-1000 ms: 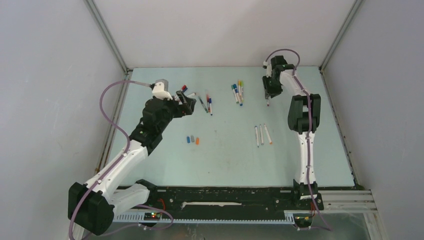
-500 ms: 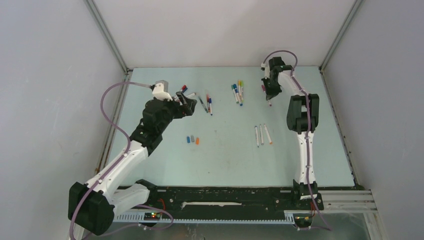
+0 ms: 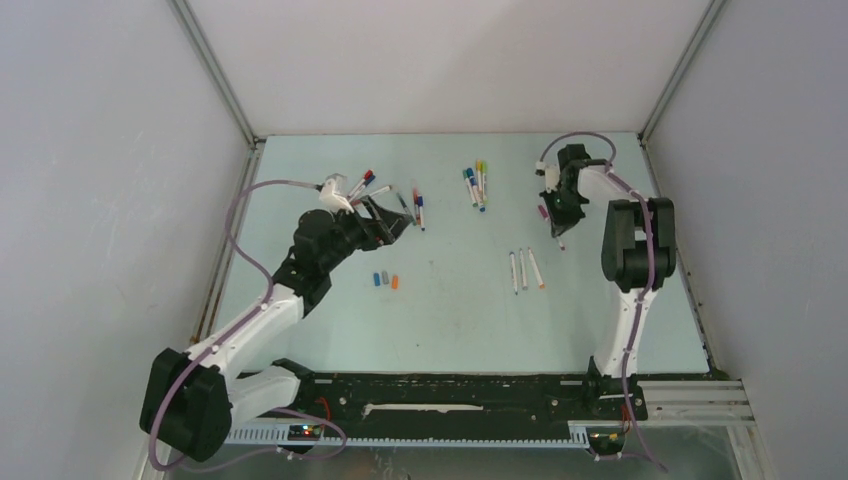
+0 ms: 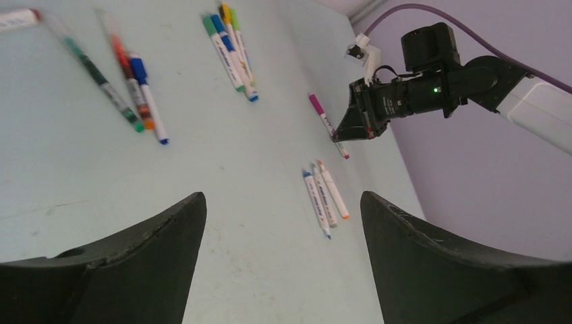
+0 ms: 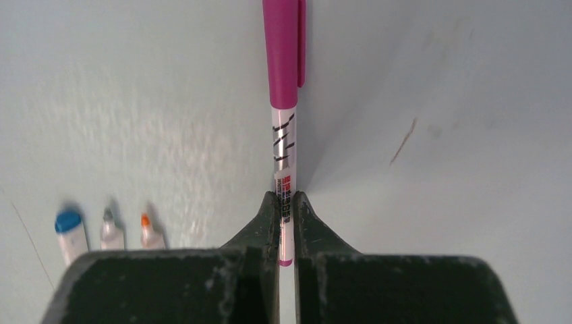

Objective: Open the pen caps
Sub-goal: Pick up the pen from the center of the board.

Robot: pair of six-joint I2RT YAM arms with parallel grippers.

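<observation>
Although scarcely a second had passed, found both arms moved; saw the right gripper (image 3: 556, 215) drawn back from the far strip of the table (image 3: 450, 330) to a nearer spot further to the robot's right, just beyond the three pens (image 3: 526, 270) lying side by side; found its fingers pressed together on the white barrel of the pink-capped pen (image 5: 284, 145), gripped near the tail end; noted the pink cap (image 5: 283, 47) still seated, sticking out ahead of the fingers and free to be grasped; judged the pen lifted off the surface, going by the shadow beside it.

Saw the left gripper (image 4: 282, 202) risen and turned from the pens (image 3: 412, 208) at the left, now aimed across the table towards the held pen; found its fingers spread wide apart and holding nothing; counted three loose caps (image 3: 385, 280), blue, grey and orange, near the middle, and a further capped cluster (image 3: 476, 187) untouched at the far centre.

Took this for a handover pose: pen presented, cap outward, other hand opened to receive it; expected next a closing approach, a pinch on the pink cap, and a straight pull apart along the barrel; feared a slip if the arms met out of line.
</observation>
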